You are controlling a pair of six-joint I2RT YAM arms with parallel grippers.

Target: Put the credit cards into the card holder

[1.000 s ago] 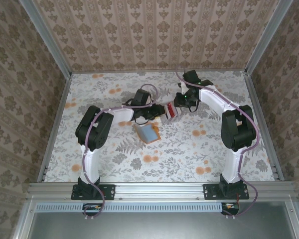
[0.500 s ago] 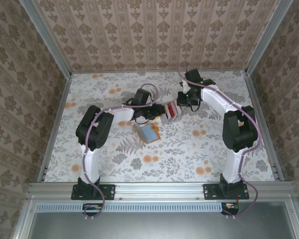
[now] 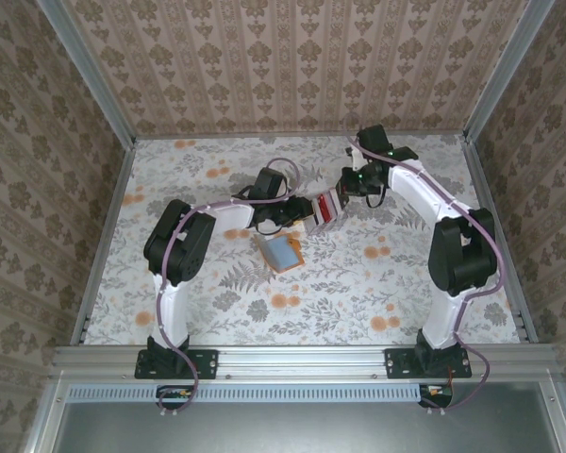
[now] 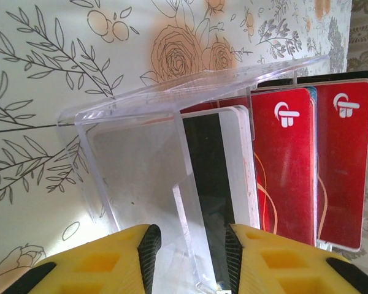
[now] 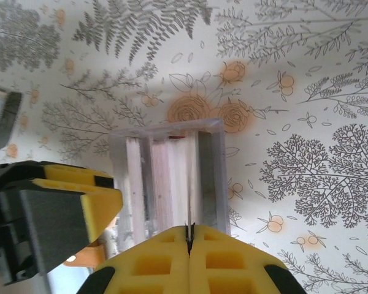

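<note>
On a floral-patterned bench [image 3: 377,293], the left pincer [image 4: 190,260] is being held part-way open, with a section of a clear plastic case [image 4: 135,159] being clasped between its yellow fingers. The credit cards [image 4: 294,171] are being held upright in that case, just ahead of the left pincer and off toward its right finger. Two red cards with white logos are being shown, and a white card with a dark stripe is reaching down between the fingers. The right pincer [image 5: 189,237] is being held fully closed, finger pressed against finger, with the top edge of the case just ahead of its tips. A thin dark line is being shown at the seam, and whether a card is being pinched there cannot be told. The card holder [image 3: 281,252], orange-edged with a pale face, is lying flat on the bench, just behind the left pincer, toward the arm bases, apart from the case.
</note>
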